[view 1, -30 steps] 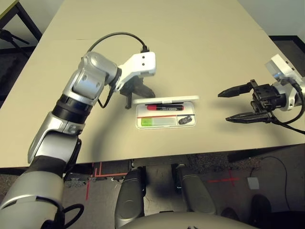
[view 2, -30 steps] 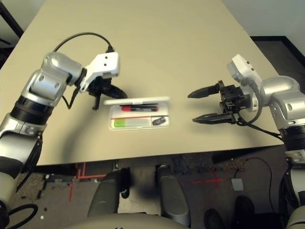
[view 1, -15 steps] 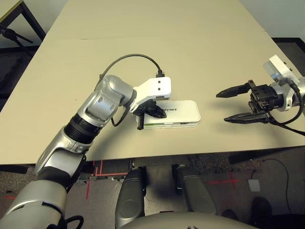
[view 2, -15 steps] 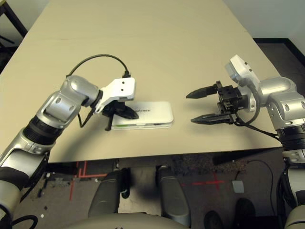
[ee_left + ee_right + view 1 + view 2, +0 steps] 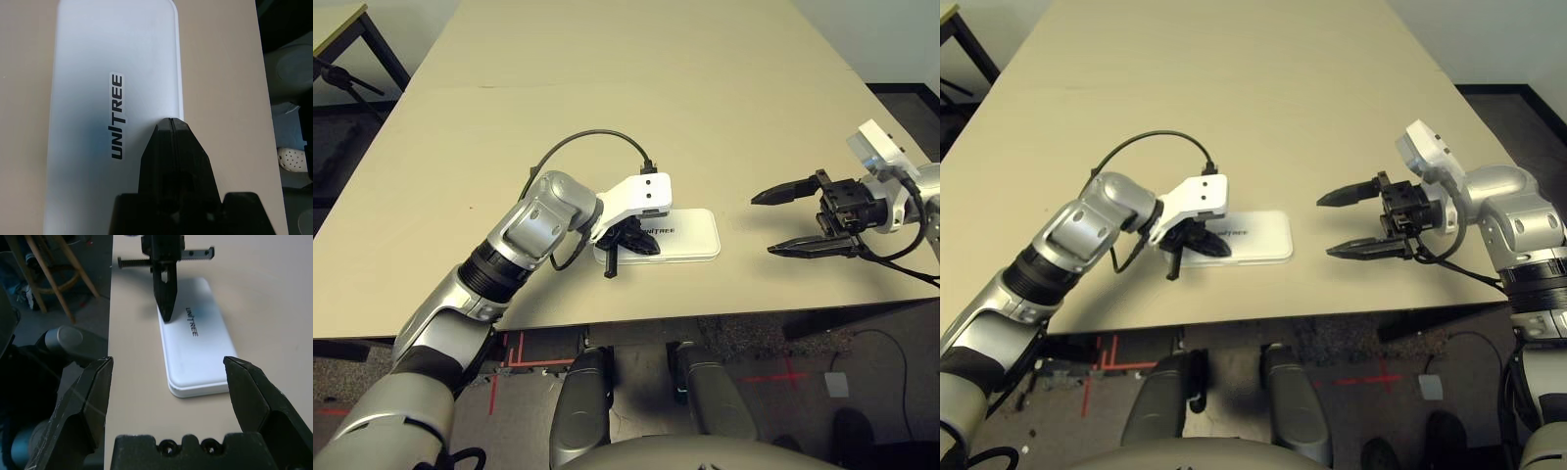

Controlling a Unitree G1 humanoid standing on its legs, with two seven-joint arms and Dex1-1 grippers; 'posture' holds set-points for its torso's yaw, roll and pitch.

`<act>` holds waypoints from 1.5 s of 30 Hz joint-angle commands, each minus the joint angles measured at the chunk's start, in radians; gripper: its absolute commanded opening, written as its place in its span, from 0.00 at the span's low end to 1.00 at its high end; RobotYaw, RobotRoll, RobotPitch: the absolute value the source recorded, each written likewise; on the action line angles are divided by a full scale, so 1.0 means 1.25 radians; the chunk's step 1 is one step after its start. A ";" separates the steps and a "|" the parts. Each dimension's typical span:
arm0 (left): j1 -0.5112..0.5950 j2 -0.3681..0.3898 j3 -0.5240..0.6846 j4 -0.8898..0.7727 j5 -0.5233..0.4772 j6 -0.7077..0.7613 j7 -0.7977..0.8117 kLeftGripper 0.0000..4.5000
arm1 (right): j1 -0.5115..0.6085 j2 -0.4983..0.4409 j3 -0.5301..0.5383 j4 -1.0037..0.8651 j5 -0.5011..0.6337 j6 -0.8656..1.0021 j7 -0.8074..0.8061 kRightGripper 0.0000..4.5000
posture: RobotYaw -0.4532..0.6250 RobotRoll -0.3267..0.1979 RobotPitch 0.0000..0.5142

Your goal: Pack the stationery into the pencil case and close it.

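Now pencil case [image 5: 680, 233] lid down, contents hidden. Left gripper [image 5: 641, 244] fingers pressed together, tips on lid's left near edge. Right gripper [image 5: 783, 221] spread wide, empty, well right.

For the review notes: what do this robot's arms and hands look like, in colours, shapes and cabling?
Both arms are silver metallic with rounded joint housings and black bands between segments. Each wrist carries a white boxy camera module. A black cable loops from the left arm to its module. The left hand and right hand are black, each with two tapered, pointed fingers; a toothed rack crosses the left hand's base.
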 commanded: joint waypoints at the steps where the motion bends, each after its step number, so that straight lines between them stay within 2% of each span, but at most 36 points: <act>1: 0.028 0.008 -0.006 0.022 -0.007 0.005 0.015 0.01 | 0.011 0.018 -0.021 -0.021 -0.002 0.024 -0.006 1.00 | 0.36 0.62 0.34; 4: 0.032 -0.007 0.041 0.007 -0.037 0.014 0.045 0.13 | 0.011 0.041 -0.031 -0.028 0.003 0.036 -0.024 1.00 | 0.37 0.62 0.34; 5: 0.037 -0.014 0.072 0.000 -0.048 0.019 0.067 0.20 | 0.009 0.055 -0.038 -0.028 0.007 0.045 -0.043 1.00 | 0.37 0.62 0.34; 10: 0.061 -0.012 0.194 -0.005 -0.085 0.019 0.146 0.63 | 0.010 0.116 -0.081 -0.031 -0.004 0.054 -0.146 1.00 | 0.37 0.62 0.34; 14: 0.073 -0.007 0.322 0.028 -0.113 0.014 0.232 0.98 | 0.010 0.138 -0.086 -0.029 -0.089 0.054 -0.311 1.00 | 0.38 0.62 0.34; 18: 0.106 -0.025 0.485 0.084 -0.126 -0.120 0.366 0.99 | -0.013 0.187 -0.130 0.001 -0.104 0.090 -0.471 1.00 | 0.39 0.62 0.35; 21: 0.134 -0.043 0.566 0.114 -0.125 -0.203 0.466 0.99 | -0.019 0.230 -0.171 0.013 -0.104 0.080 -0.562 1.00 | 0.39 0.62 0.34; 28: 0.201 -0.105 0.735 0.137 -0.112 -0.390 0.756 0.99 | -0.061 0.318 -0.291 0.140 -0.171 -0.050 -0.870 1.00 | 0.39 0.62 0.32; 31: 0.222 -0.112 0.756 0.157 -0.096 -0.486 0.822 0.99 | -0.069 0.324 -0.315 0.198 -0.202 -0.121 -0.943 1.00 | 0.39 0.62 0.32; 35: 0.232 -0.119 0.765 0.195 -0.095 -0.556 0.886 0.99 | -0.064 0.320 -0.330 0.276 -0.255 -0.239 -1.028 1.00 | 0.39 0.62 0.31; 40: 0.251 -0.139 0.771 0.195 -0.084 -0.566 0.978 0.99 | -0.054 0.327 -0.353 0.335 -0.268 -0.317 -1.095 1.00 | 0.38 0.62 0.29; 45: 0.278 -0.173 0.759 0.186 -0.098 -0.565 1.016 0.99 | -0.053 0.333 -0.382 0.371 -0.249 -0.321 -1.133 1.00 | 0.37 0.62 0.28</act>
